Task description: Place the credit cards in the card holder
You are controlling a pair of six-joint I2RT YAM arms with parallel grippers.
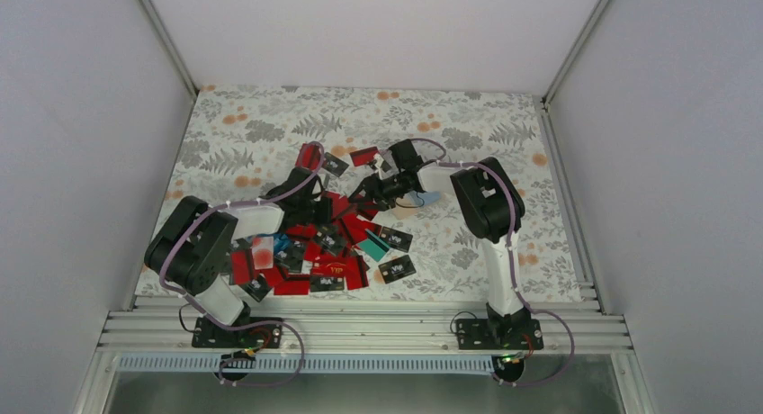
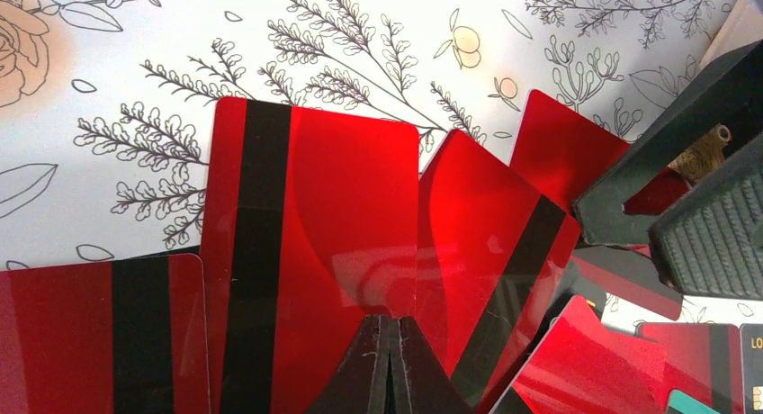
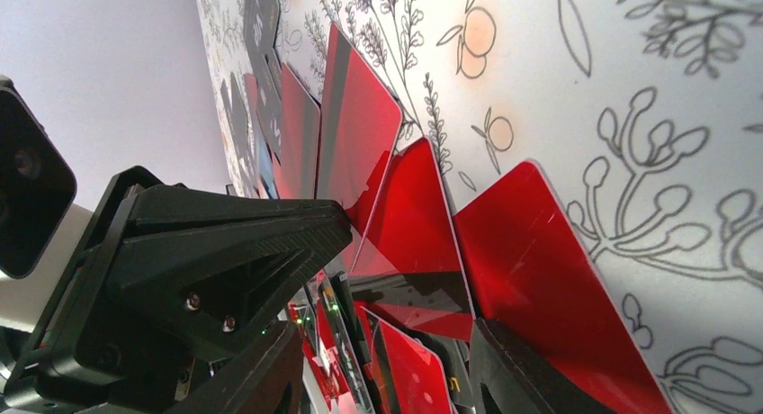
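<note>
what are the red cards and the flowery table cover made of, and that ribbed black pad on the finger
Red cards: probably rigid plastic with a glossy finish; they mirror the light and carry a matte black stripe.
Table cover: smooth printed sheet with a faint sheen, maybe vinyl or coated cloth; the look leaves it open.
Ribbed pad: likely dark rubber, dull, with fine parallel ridges.

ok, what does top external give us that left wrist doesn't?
Only top external: the left arm and right arm in full, the whole card pile and the frame rail at the near edge. Only left wrist: the black stripes on the red cards up close, and the left end effector with its tips pressed shut. Both: red cards, the floral table cover, and the right end effector close by.
</note>
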